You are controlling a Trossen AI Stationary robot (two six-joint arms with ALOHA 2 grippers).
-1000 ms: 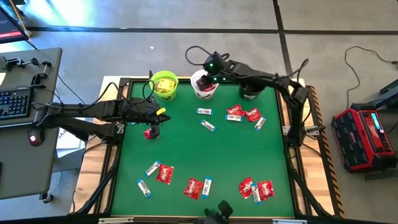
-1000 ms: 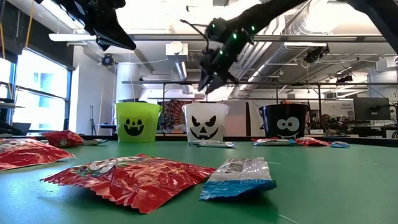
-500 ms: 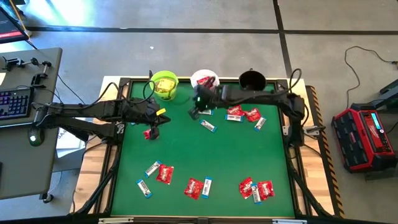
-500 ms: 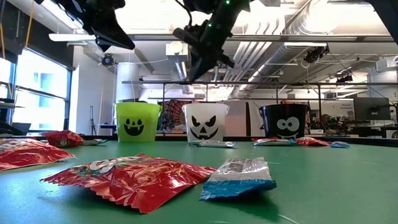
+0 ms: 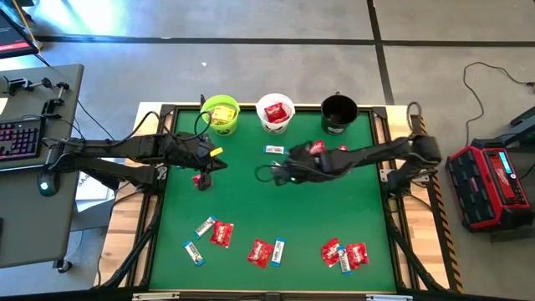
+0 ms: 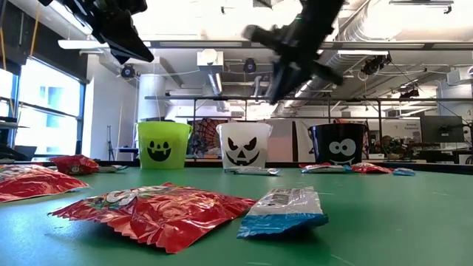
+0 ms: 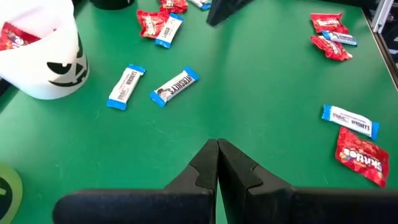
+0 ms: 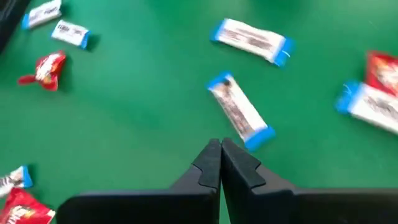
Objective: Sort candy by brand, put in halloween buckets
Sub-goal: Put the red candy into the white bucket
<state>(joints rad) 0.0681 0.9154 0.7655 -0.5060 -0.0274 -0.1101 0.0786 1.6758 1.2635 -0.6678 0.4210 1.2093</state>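
Note:
Three halloween buckets stand along the far edge: lime green (image 5: 221, 114) holding yellow packets, white (image 5: 276, 113) holding red packets, and black (image 5: 338, 114). Candy lies flat on the green table (image 5: 242, 201): a blue-and-white bar (image 5: 274, 150), red packets (image 5: 316, 149) and a cluster (image 5: 259, 252) near the front edge. My right gripper (image 5: 274, 174) hangs shut and empty over the table's middle, with a blue-and-white bar (image 8: 239, 112) just beyond its fingertips (image 8: 219, 146). My left gripper (image 5: 206, 165) is shut and empty at the left, above a red packet (image 5: 199, 180).
More red packets and bars lie at the near right (image 5: 344, 254) and near left (image 5: 209, 230). In the low view a red packet (image 6: 159, 210) and a bar (image 6: 284, 210) lie close to the camera. A bare stretch of table (image 5: 318, 209) lies between the two candy groups.
My right gripper has left the spot above the white bucket and swung toward the table's near side, out over the middle, sinking a little and rolling at the wrist. Its fingers, apart over the bucket, are now together. The white bucket stands uncovered with red packets inside.

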